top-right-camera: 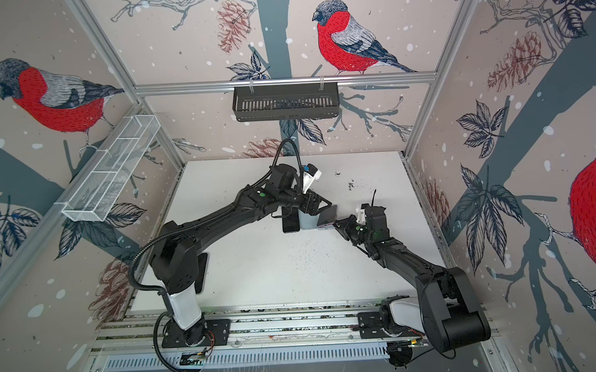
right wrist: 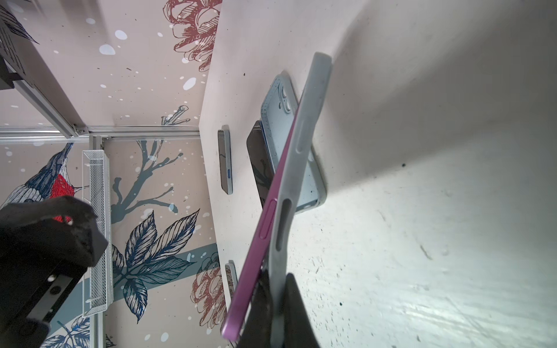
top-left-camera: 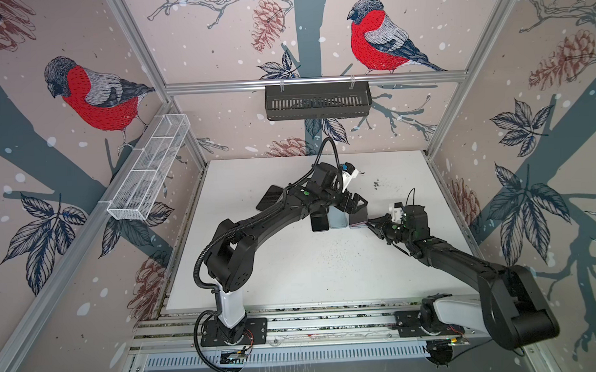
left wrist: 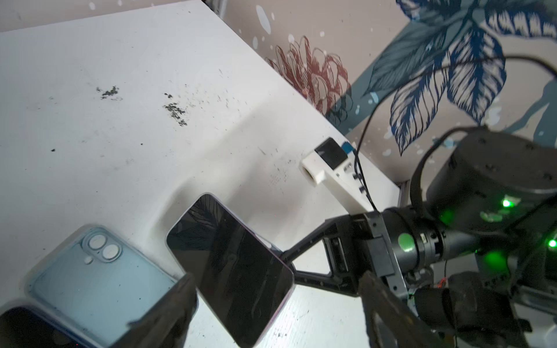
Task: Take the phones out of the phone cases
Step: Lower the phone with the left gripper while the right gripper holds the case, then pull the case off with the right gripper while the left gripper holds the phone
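Phone (left wrist: 229, 271), purple frame, dark screen, sits partly out of the grey phone case (right wrist: 304, 126). At the gripped end the purple edge has peeled away from the case wall; further along the two lie together. The pair is tilted and lifted off the table (top-left-camera: 292, 268) at that end, just toward 3 o'clock of the table's middle in both top views. Cannot tell if the far end touches anything.

Right tool (right wrist: 275, 283) is clamped tight on the case's near end. One finger (right wrist: 259, 292) sits in the gap between phone and case, the other on the case's outer side.

Left tool (top-left-camera: 356, 207) is spread wide and grips nothing, hanging over the phone from 11 o'clock. In the left wrist view its fingers (left wrist: 168, 313) stand on either side of the screen.

Empty light blue phone (left wrist: 99, 271) case lies flat, open side up with camera cut-outs showing, just beside the held pair at 9 o'clock. Dark phone (top-left-camera: 320, 223) lies against that one's 9 o'clock side. Another dark phone (top-left-camera: 270, 199) lies further off toward 10 o'clock, partly behind the left arm.
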Controlling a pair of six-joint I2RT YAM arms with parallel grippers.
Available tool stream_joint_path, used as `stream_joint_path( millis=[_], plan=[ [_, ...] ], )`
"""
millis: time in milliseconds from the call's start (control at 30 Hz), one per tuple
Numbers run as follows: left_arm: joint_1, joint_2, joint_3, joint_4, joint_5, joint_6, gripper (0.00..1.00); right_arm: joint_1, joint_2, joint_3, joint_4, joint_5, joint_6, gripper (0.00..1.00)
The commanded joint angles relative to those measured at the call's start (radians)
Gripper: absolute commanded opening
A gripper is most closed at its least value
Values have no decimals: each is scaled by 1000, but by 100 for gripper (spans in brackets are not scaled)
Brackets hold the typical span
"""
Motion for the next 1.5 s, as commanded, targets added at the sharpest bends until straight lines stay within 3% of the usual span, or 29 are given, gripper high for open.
stream_joint_path(
  millis=[0, 300, 933, 1467],
  plan=[
    [-27, 6, 17, -111, -20, 188, 84, -5, 27, 13, 50, -30, -11, 0],
    [-98, 61, 60, -219, -40, 333, 80, -7, 43, 25, 47, -40, -5, 0],
    [-136, 102, 30, -183, -328, 330, 61, -8, 45, 19, 72, -47, 15, 0],
    [-169, 129, 36, -163, -458, 310, 57, -6, 46, 19, 83, -60, 32, 0]
  ],
)
